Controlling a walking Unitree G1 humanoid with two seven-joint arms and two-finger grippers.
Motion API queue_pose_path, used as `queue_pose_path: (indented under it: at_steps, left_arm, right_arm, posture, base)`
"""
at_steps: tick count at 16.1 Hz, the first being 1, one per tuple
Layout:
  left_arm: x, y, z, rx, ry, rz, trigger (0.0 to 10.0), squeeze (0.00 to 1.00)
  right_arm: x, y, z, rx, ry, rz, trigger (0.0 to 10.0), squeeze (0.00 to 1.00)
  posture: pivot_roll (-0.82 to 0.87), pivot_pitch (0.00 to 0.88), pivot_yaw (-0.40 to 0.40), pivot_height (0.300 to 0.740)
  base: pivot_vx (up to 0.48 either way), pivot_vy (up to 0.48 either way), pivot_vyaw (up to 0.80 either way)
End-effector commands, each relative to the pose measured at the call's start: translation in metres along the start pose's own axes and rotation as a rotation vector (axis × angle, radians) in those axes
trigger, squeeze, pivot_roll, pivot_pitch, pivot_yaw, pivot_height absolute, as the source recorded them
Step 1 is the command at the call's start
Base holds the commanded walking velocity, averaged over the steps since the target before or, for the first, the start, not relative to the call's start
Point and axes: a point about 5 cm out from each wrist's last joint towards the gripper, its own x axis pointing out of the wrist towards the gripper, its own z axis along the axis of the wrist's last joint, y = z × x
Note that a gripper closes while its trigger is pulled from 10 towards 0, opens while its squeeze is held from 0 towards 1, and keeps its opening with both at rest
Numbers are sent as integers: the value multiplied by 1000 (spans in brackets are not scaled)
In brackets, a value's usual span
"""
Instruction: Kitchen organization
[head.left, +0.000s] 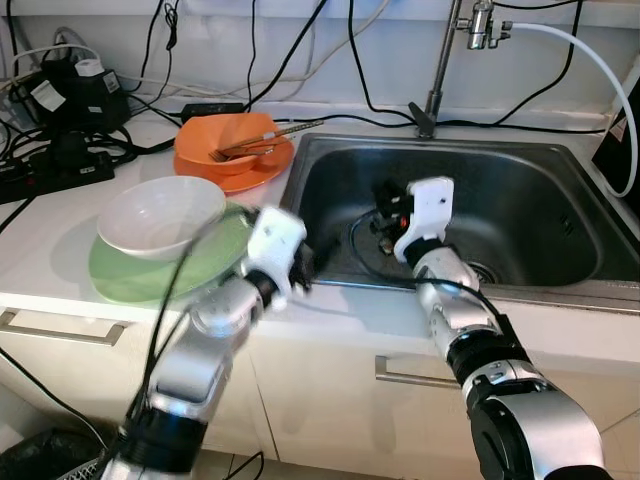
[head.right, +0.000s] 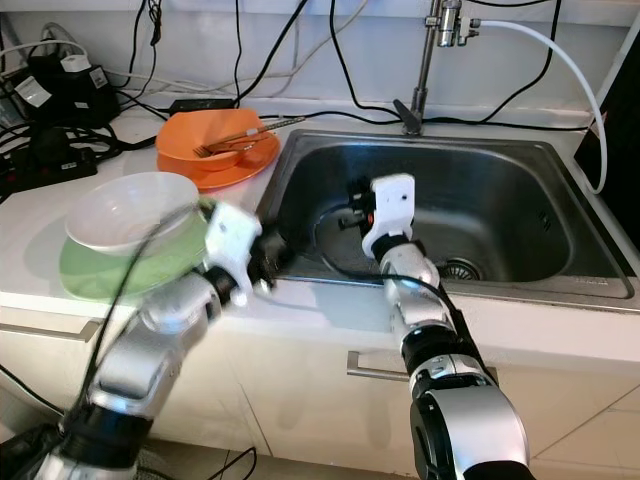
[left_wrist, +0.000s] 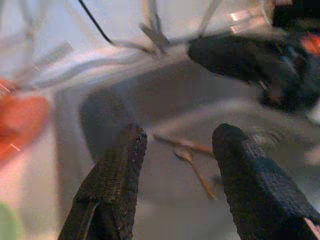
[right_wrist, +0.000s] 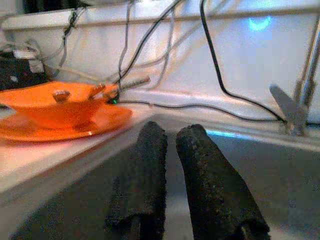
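L gripper fingers apart, empty, at steel sink front-left rim. R gripper inside sink, 2 fingers nearly together, empty.

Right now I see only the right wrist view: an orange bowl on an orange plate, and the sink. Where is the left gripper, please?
Observer: The left gripper is at the front left rim of the sink, open and holding nothing.
Operator: Are other dishes on the counter?
Observer: Yes, a white bowl sits on a green plate, nearer the counter's front edge than the orange bowl.
Operator: Is anything inside the sink?
Observer: The left wrist view shows thin brown sticks on the sink floor, too blurred to name.
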Motion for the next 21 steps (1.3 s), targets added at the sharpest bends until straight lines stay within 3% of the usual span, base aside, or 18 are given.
queue_pose_path:
  at_steps: [1, 2, 3, 4, 5, 6, 7, 8, 9, 10, 12, 13, 14, 17, 18, 21]
  left_arm:
    - [0, 5, 12, 4, -56, 53, 10000, 0]
    - [1, 10, 17, -8, -84, 104, 10000, 0]
    - [2, 13, 20, -11, -100, 130, 10000, 0]
    - [3, 21, 27, -16, -133, 183, 10000, 0]
    - [3, 25, 31, -17, -152, 211, 10000, 0]
    - [1, 32, 37, -27, -175, 244, 10000, 0]
    - [0, 36, 41, -26, -183, 262, 10000, 0]
    - [-4, 57, 48, 5, -173, 355, 10000, 0]
    - [-5, 64, 49, 26, -164, 387, 10000, 0]
    - [-8, 77, 52, 41, -154, 452, 10000, 0]
    - [-15, 96, 54, 60, -134, 535, 10000, 0]
    - [-22, 112, 53, 46, -123, 603, 10000, 788]
    - [-25, 117, 53, 30, -122, 622, 10000, 1000]
    - [-45, 143, 46, 51, -21, 770, 10000, 1000]
    - [-54, 152, 42, 43, 11, 834, 10000, 0]
    - [-67, 165, 40, -5, 42, 903, 10000, 0]
  right_arm:
    - [3, -2, 11, 0, -57, 4, 10000, 702]
    - [4, -1, 17, -10, -80, 13, 10000, 12]
    - [5, -2, 19, -13, -92, 15, 10000, 0]
    - [5, -3, 26, 0, -120, 13, 10000, 188]
    - [5, -3, 29, 11, -132, 13, 10000, 1000]
    - [5, -4, 29, 3, -131, 14, 10000, 1000]
    - [4, -4, 29, -4, -130, 15, 10000, 635]
    - [0, -4, 27, -3, -125, 24, 10000, 0]
    - [-2, -3, 26, 1, -125, 28, 10000, 63]
    - [-4, -3, 25, 14, -124, 32, 10000, 1000]
    - [-8, -1, 23, 8, -113, 44, 10000, 1000]
    - [-11, 0, 20, 2, -105, 54, 10000, 0]
    - [-13, 1, 20, 4, -102, 56, 10000, 0]
    - [-20, 1, 13, 9, -72, 59, 10000, 0]
    - [-22, 3, 13, 11, -66, 68, 10000, 0]
    - [-24, 6, 12, 12, -57, 81, 10000, 0]
  posture:
    - [110, 20, 39, 740]
    - [107, 21, 37, 740]
    - [107, 21, 37, 740]
    - [107, 21, 34, 740]
    - [104, 24, 30, 740]
    - [104, 24, 30, 740]
    - [103, 25, 29, 740]
    - [105, 26, 28, 740]
    - [105, 26, 28, 740]
    - [105, 26, 28, 740]
    - [102, 23, 31, 740]
    - [101, 24, 34, 740]
    - [101, 24, 34, 740]
    - [104, 25, 34, 740]
    - [102, 21, 34, 740]
    - [105, 15, 35, 740]
  base:
    - [0, 0, 0]
    - [0, 0, 0]
    - [0, 0, 0]
    - [0, 0, 0]
    - [0, 0, 0]
    - [0, 0, 0]
    - [0, 0, 0]
    - [0, 0, 0]
    - [0, 0, 0]
    - [0, 0, 0]
    - [0, 0, 0]
    - [0, 0, 0]
    - [0, 0, 0]
    - [0, 0, 0]
    - [0, 0, 0]
    - [0, 0, 0]
